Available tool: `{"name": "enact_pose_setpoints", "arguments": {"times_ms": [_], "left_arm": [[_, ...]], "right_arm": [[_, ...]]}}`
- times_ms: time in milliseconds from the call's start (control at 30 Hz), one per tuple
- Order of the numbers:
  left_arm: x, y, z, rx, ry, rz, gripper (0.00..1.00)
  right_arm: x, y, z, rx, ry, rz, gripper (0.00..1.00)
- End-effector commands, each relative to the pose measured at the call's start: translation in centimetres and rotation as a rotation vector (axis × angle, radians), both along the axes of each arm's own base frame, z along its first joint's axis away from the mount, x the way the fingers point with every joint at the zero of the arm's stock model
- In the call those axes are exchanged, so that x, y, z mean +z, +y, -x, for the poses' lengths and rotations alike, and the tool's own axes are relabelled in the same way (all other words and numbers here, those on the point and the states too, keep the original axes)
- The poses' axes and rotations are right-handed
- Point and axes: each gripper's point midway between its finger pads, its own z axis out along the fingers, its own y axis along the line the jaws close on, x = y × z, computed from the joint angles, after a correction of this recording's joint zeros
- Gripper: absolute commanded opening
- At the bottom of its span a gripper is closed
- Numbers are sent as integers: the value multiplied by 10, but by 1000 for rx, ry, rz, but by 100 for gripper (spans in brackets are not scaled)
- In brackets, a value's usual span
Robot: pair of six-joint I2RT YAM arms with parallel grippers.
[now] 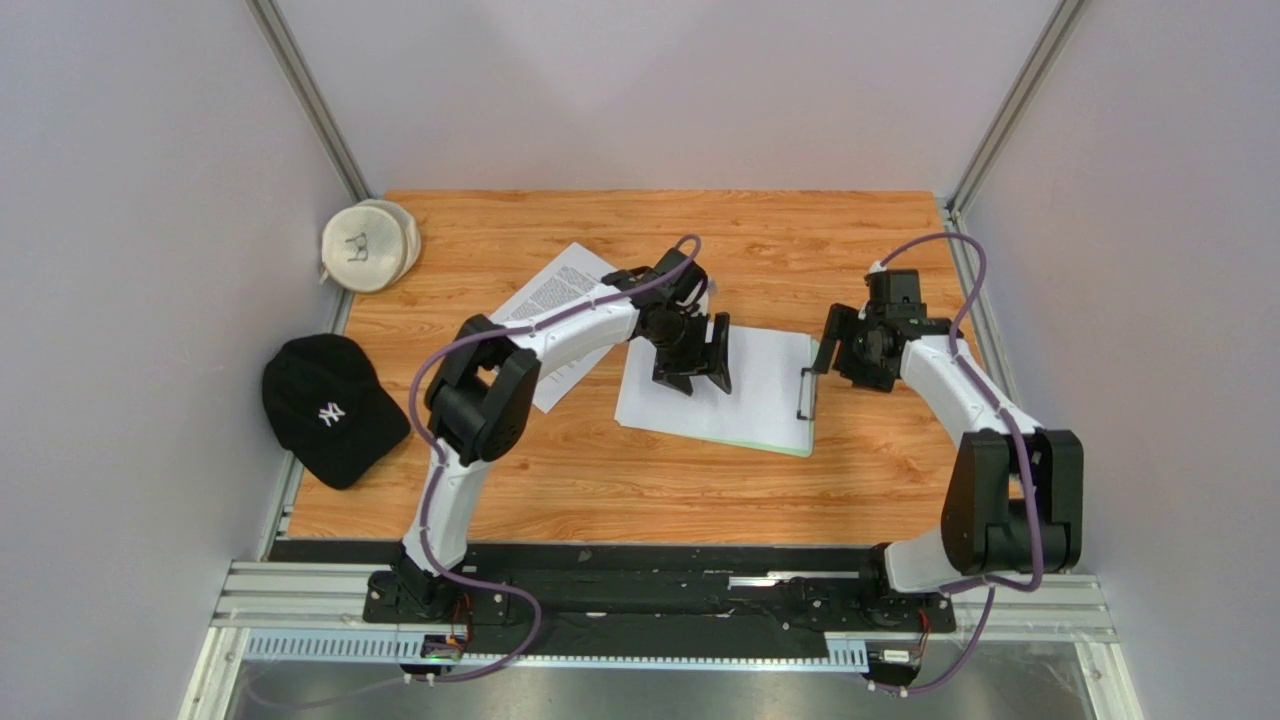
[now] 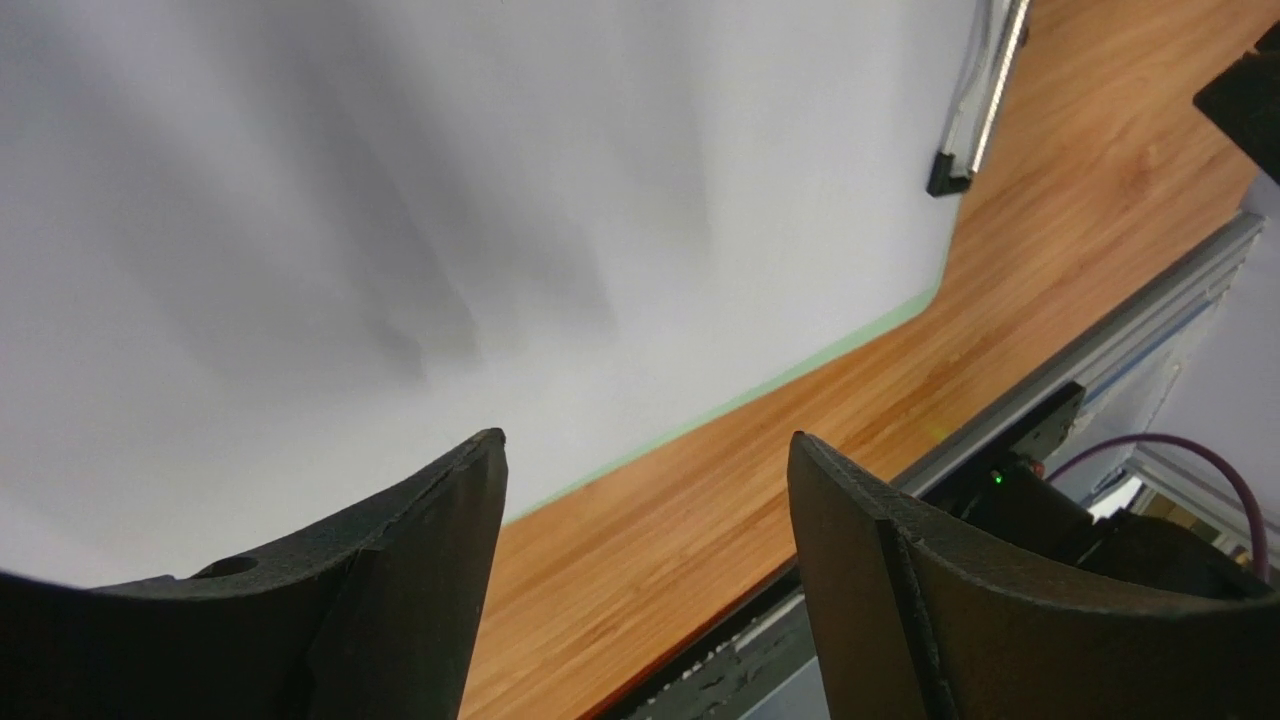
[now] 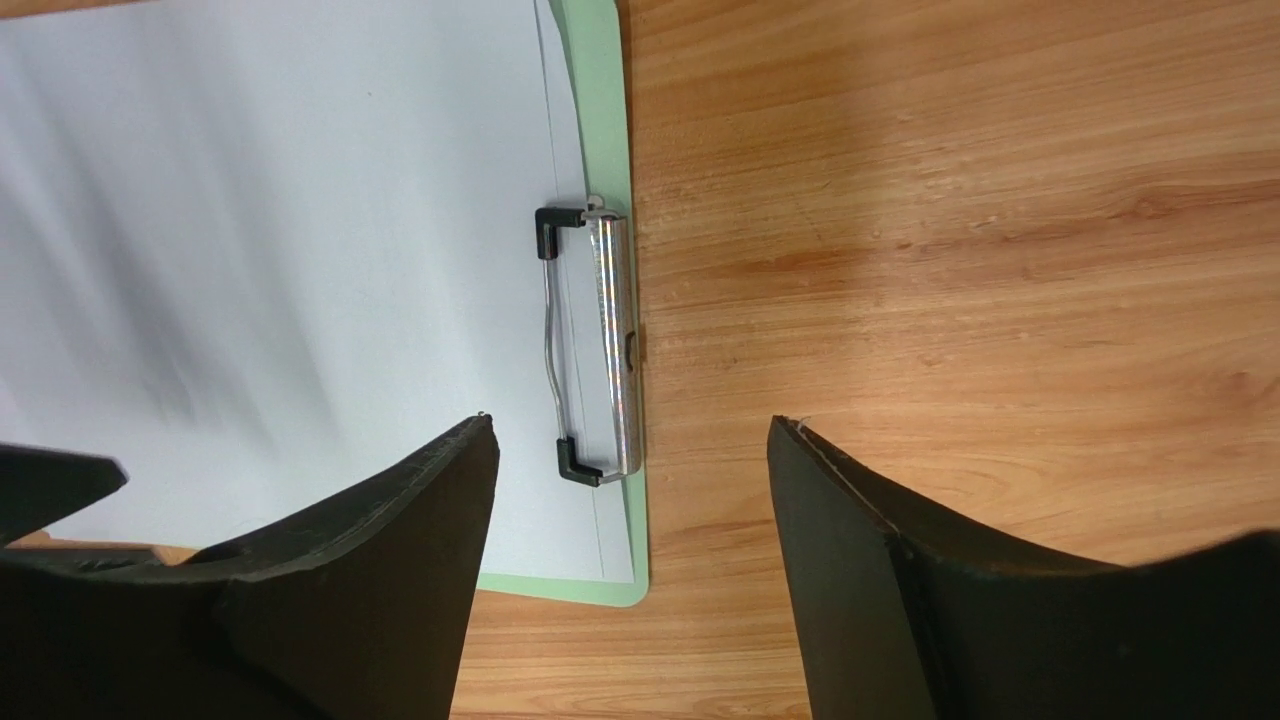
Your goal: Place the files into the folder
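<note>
The left gripper (image 2: 646, 450), fingers parted, hung over a white sheet (image 2: 451, 225). The right gripper (image 3: 628, 428), likewise parted, hung above the clip (image 3: 601, 345) of the folder (image 3: 598, 90). Only the overhead view showed a printed sheet (image 1: 559, 293) left of the left gripper.

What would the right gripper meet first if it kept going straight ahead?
Probably the clip on the folder's edge: it lies straight ahead of the open right gripper, though depth is unclear.

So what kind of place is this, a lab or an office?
Probably a robot lab cell: two arms bolted to a metal rail, and a wooden table boxed in by plain grey panels.
</note>
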Motion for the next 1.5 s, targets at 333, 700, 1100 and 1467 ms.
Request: {"name": "enact_pose_setpoints", "arguments": {"times_ms": [333, 700, 1100, 1467], "left_arm": [[77, 235, -61, 470, -186, -1, 78], [25, 258, -146, 634, -53, 22, 73], [0, 257, -143, 700, -10, 39, 71], [-3, 256, -136, 678, -9, 37, 71]], "right_arm": [[114, 188, -91, 204, -421, -364, 68], [28, 261, -203, 324, -264, -223, 66], [-32, 265, -207, 341, -193, -137, 49], [-47, 272, -198, 319, -147, -196, 27]]}}
